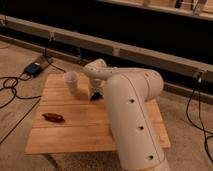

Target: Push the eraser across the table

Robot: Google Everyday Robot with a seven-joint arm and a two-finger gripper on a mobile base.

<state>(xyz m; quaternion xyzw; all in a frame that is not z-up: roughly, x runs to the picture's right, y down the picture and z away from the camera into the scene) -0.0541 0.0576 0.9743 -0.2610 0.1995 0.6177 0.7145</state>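
Eraser (pixel 93 98): I'm reading it as the small dark patch near the desk's middle, a bit toward the far edge, right under the arm's tip. I'm not managing to split it cleanly from the gripper above it, so treat that as a judgement.

Going big to small:
- Robot arm (pixel 132 120) is filling the right foreground, white and bulky, and bending over the desk twd the centre. It's hiding most of the desk's right side from me.
- Desk (pixel 65 135) is showing bare slats along the left and near side.
- Pale rounded object (pixel 71 80) is sitting near the far-left corner, just beside the arm's wrist. Whether they're touching, can't tell.
- Reddish-brown object (pixel 52 117) is lying on the left half, well apart from the eraser and out of any straight path along the middle.
- Gripper (pixel 96 91) is sitting low at the desk surface, on or right against the dark patch. Spread or closed: can't tell from this view.

Step in hand, as I'm judging it: contact/early push phase. The tool is down at the eraser and there's plenty of desk left to cross, so the task is looking barely begun, not finishing.

Next move, imo: I'm wanting the gripper kept low w/ steady sideways travel across the surface, pressing on the eraser's side rather than riding over its top. I'm also wanting the wrist kept clear of the pale object, and the push stopped short of the desk edge.
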